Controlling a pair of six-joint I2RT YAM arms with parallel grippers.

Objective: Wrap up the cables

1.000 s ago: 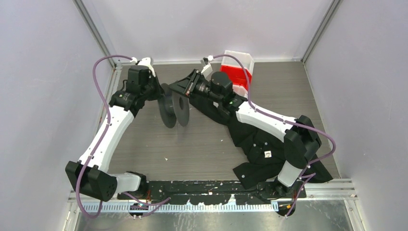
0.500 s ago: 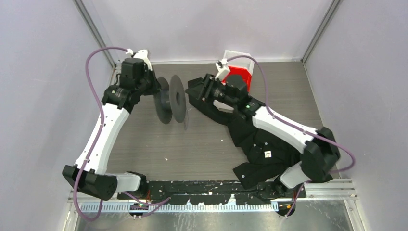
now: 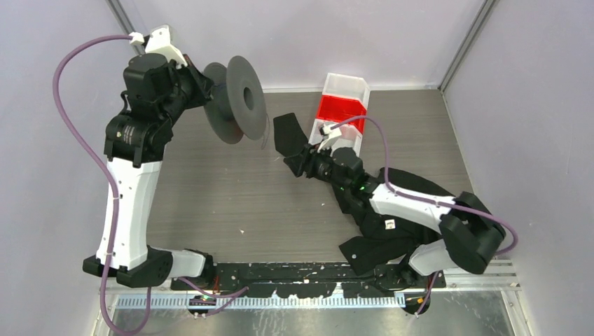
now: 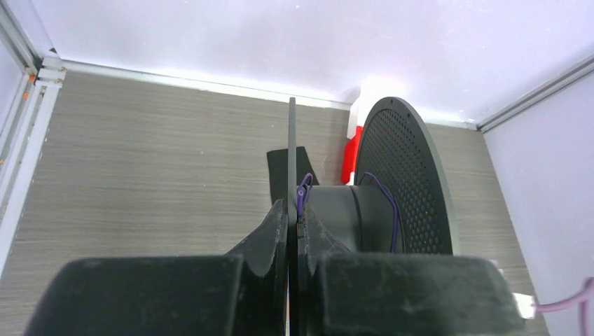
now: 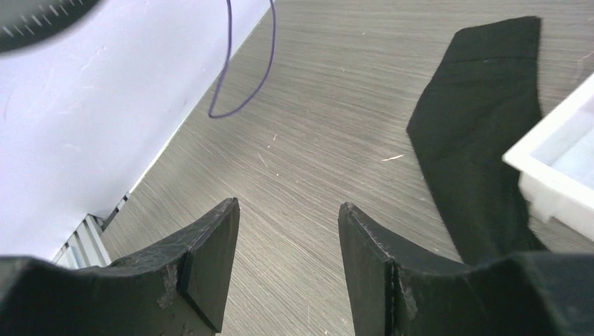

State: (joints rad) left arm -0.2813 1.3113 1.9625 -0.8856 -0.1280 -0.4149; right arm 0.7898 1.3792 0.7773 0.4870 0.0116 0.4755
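Reel point(image 3: 235, 98): held aloft at the far left, axle level, one flange pinched edge-on in the left gripper point(image 4: 294, 222).
Wire point(image 5: 212, 113): slack loop hanging below the reel, ahead and left of the right gripper point(image 5: 287, 206), which is wide apart, empty and nearer.

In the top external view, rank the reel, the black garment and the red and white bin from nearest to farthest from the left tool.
1. reel, at back left, clamped by its near flange in the left tool.
2. black garment, on the table to the right; its sleeve comes closest.
3. red and white bin, farther right, by the back wall.
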